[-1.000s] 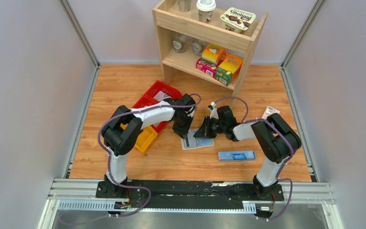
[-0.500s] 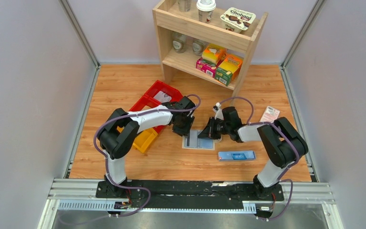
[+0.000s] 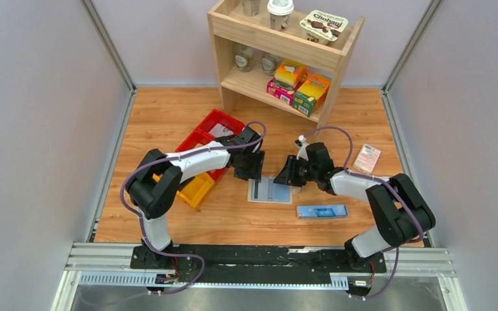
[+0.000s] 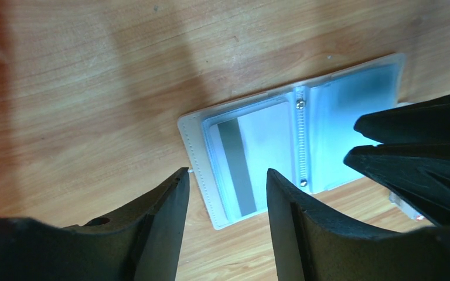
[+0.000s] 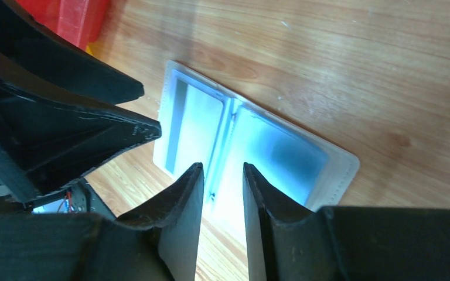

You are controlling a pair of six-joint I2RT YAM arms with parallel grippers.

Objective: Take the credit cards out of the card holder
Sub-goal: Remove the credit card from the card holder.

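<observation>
Now card holder (image 3: pixel 270 190) lies open flat on table (image 3: pixel 168 116) between both arms. Left gripper (image 4: pixel 227 175) and right gripper (image 5: pixel 222 168) hover parted, empty. Card (image 4: pixel 252 158) sits sleeved; next likely needs pinching its edge, sliding out.

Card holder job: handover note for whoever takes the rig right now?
Left gripper: open, empty, over the card side of the card holder.
Right gripper: open with a narrower gap, empty, over the holder's spine.
Holder: lying open and flat on the table, between the two grippers.
Done: holder is opened.
Left: a striped card sits in its sleeve and none is seen pulled out; grip it and slide it out.
</observation>
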